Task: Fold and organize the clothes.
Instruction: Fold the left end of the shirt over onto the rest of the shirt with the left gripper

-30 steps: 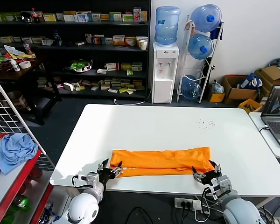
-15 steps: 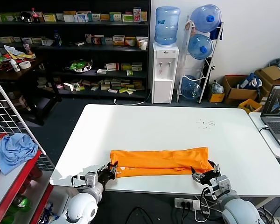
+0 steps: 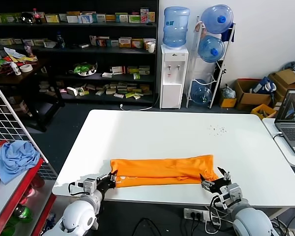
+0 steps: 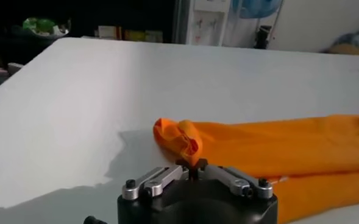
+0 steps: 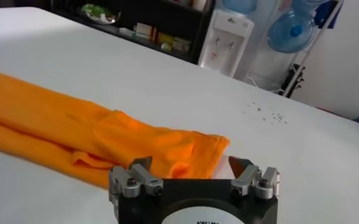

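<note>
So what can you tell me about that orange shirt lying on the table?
The orange shirt looks like soft cotton, folded lengthwise into a long narrow band across the near part of the white table. Layered folds and creases run along it. The left tool is shut on its bunched-up end, which is lifted slightly. At the other end the right tool stands open at the hem, not gripping. No lettering shows.

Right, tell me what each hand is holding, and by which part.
The left hand is shut on the orange T-shirt, pinching the bunched fabric at its left end. The right hand is open at the shirt's right end, holding nothing.
</note>
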